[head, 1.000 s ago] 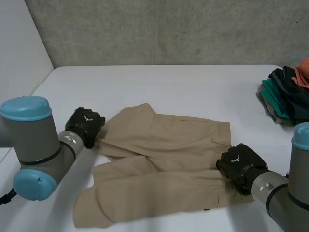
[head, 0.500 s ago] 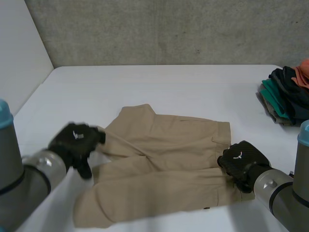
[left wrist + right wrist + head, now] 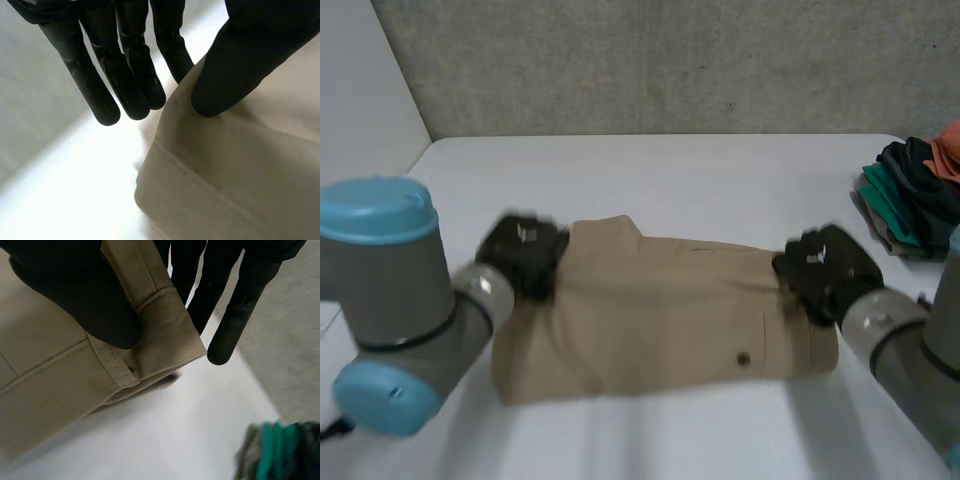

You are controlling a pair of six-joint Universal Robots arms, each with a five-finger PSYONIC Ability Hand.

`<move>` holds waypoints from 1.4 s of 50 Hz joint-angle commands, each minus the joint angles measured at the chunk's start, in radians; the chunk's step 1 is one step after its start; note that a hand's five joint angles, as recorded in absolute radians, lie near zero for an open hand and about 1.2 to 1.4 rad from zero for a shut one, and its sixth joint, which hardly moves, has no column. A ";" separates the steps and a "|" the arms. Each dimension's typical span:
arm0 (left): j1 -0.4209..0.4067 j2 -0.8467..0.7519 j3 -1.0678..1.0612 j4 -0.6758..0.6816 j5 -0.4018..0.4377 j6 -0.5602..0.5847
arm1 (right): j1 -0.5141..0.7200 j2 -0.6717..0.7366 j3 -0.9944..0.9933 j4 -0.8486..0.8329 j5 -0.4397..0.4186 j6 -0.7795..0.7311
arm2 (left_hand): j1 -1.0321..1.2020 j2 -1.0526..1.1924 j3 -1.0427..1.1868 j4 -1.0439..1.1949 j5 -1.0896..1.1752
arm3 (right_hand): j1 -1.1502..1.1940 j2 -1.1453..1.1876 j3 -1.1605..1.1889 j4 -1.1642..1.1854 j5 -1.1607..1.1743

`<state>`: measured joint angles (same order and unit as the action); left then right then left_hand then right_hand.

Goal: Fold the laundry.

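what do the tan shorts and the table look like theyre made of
The tan shorts look like matte woven cotton twill: fine weave lines and stitched hems show. The table looks like smooth white laminate or painted board, hard to tell which.

Folded tan shorts (image 3: pixel 660 320) (mid-table)

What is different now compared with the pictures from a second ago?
The shorts, earlier spread with legs apart, are now folded in half: the near leg was carried away from the robot onto the far leg. Both hands moved with it; the left hand pinches the leg end, the right hand the waistband. The pile of clothes stayed put.
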<state>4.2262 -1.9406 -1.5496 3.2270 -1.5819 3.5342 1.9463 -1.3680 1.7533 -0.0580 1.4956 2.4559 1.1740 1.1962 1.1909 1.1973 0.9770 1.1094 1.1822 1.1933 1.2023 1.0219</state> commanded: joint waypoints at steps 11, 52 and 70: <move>0.008 -0.443 0.491 0.267 0.040 0.118 | 0.014 0.530 -0.541 -0.171 0.118 0.009 | -0.714 -0.736 -0.730 -0.737 -0.691 | -0.734 -0.807 -0.818 -0.827 -0.821; -0.058 0.006 -0.095 0.382 0.036 -0.046 | -0.101 0.236 -0.031 -0.154 0.028 0.192 | -0.999 -1.022 -1.016 -1.023 -0.977 | 0.287 0.214 0.203 0.194 0.200; -0.005 0.150 -0.207 0.373 0.037 -0.050 | 0.072 0.147 -0.214 -0.147 -0.017 -0.311 | -0.999 -1.022 -1.016 -1.023 -0.977 | 0.287 0.214 0.203 0.194 0.200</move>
<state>4.2082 -1.7987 -1.7416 3.6001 -1.5438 3.4840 1.7862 -1.2423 1.6417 -0.1493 1.5086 2.2090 0.1877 0.2081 0.2164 0.2041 0.0483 0.9441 1.1346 1.1523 1.2033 0.9676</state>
